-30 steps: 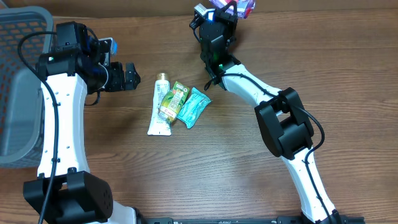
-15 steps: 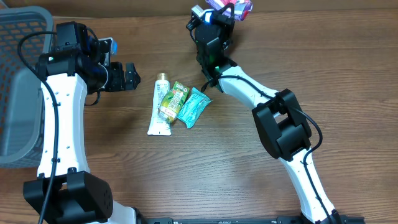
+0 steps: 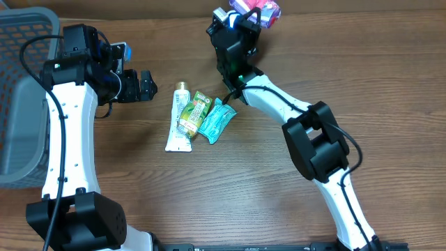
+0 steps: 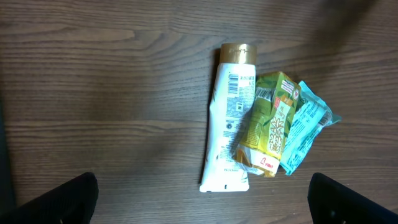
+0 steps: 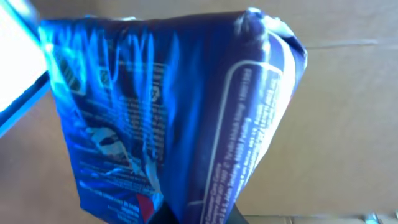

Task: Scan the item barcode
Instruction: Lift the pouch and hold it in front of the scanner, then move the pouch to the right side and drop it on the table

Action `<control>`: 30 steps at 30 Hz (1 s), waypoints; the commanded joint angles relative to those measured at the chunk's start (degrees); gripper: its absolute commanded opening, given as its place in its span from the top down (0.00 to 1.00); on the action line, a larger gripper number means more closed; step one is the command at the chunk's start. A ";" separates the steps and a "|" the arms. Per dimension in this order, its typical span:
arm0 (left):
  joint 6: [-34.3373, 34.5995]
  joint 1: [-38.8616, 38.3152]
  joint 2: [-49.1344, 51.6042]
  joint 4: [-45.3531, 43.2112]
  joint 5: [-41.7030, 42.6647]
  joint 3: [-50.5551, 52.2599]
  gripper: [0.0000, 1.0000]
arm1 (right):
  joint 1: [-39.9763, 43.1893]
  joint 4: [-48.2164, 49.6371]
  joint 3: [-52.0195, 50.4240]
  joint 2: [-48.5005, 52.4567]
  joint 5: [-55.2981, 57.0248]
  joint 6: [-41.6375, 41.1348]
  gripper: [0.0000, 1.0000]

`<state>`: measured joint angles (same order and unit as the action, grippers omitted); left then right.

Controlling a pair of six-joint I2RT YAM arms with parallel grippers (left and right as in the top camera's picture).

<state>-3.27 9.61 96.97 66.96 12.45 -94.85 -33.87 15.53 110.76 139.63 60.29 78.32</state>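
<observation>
A blue and purple printed packet [image 3: 256,8] is held up at the table's far edge, my right gripper [image 3: 245,17] shut on its lower end. In the right wrist view the packet [image 5: 168,112] fills the frame, crinkled, with small white print; the gripper [image 5: 199,214] pinches it at the bottom. No barcode is legible there. My left gripper [image 3: 146,86] hovers left of the pile, open, with nothing between its dark fingertips [image 4: 62,199].
Three items lie together mid-table: a white tube with a gold cap [image 4: 230,118], a green-yellow pouch [image 4: 270,121] and a teal packet [image 4: 305,134]. A grey mesh basket [image 3: 21,97] stands at the left edge.
My right arm has shifted slightly left with the packet still in its grip. The left arm and the pile have not moved.
</observation>
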 commanded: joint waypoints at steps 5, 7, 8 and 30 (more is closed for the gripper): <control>0.72 0.11 -1.84 -0.15 0.50 0.09 0.00 | -2.78 -34.16 0.57 -25.14 -11.89 -33.75 0.96; 0.70 0.11 -1.84 -0.15 0.50 0.09 0.01 | -2.78 -44.57 0.57 -30.42 -21.22 -44.54 0.96; 0.70 0.11 -1.84 -0.15 0.50 0.09 0.01 | -2.38 -49.29 0.59 -33.05 -27.17 -50.31 0.96; 0.70 0.11 -1.84 -0.15 0.50 0.09 0.01 | 49.03 -71.82 -22.80 -36.15 -78.01 -109.31 0.96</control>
<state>-3.27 9.61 96.97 66.94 12.45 -94.85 10.70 -61.28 94.96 102.85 -15.27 -18.76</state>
